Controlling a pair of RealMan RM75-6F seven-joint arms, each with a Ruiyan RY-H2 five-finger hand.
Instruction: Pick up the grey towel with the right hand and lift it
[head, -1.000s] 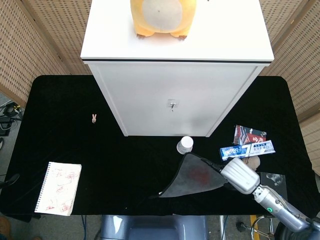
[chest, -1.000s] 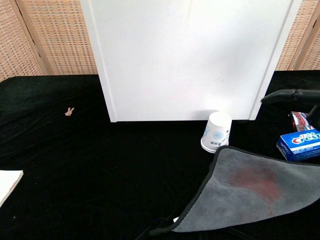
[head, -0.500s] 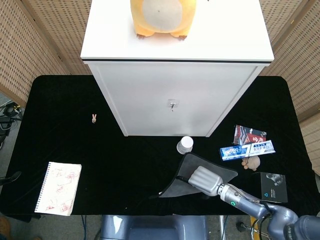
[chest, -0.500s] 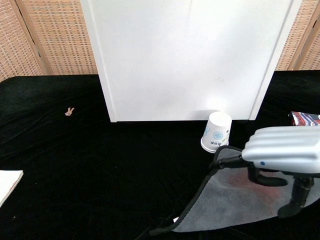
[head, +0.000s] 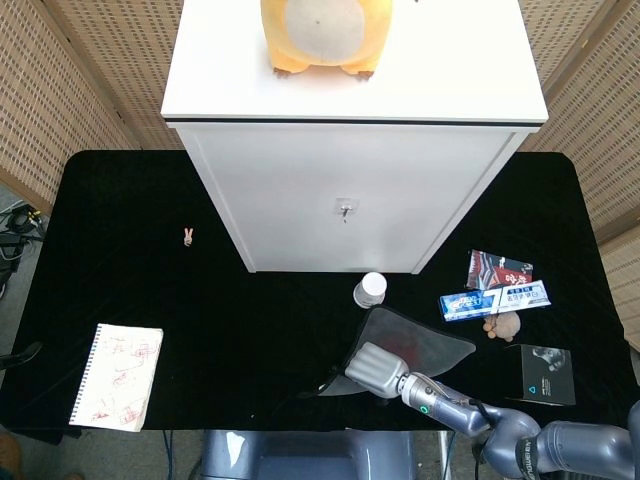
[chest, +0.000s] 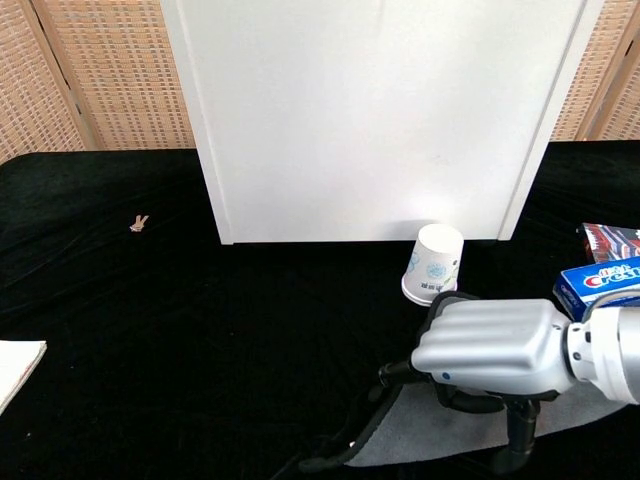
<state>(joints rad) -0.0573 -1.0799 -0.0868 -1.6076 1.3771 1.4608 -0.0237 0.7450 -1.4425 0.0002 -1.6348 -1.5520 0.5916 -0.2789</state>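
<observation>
The grey towel (head: 425, 345) with a dark edge and a reddish stain lies flat on the black table, front right of centre. My right hand (head: 375, 368) is down on the towel's left part, knuckles up, with the arm reaching in from the lower right. In the chest view the right hand (chest: 490, 345) covers most of the towel (chest: 425, 440). Its fingers (chest: 465, 400) bend down toward the cloth, and no cloth shows gripped between them. Of my left hand only a dark fingertip shows, at the head view's left edge.
A white cabinet (head: 340, 200) with a plush toy (head: 325, 35) on top stands mid-table. A paper cup (chest: 432, 262) sits just behind the towel. To the right lie a toothpaste box (head: 495, 299), a red packet (head: 498, 268) and a black box (head: 540, 372). A notebook (head: 117, 377) lies front left.
My right hand has swept left across the towel, from its right side to its left part. The towel's outline has not moved.
</observation>
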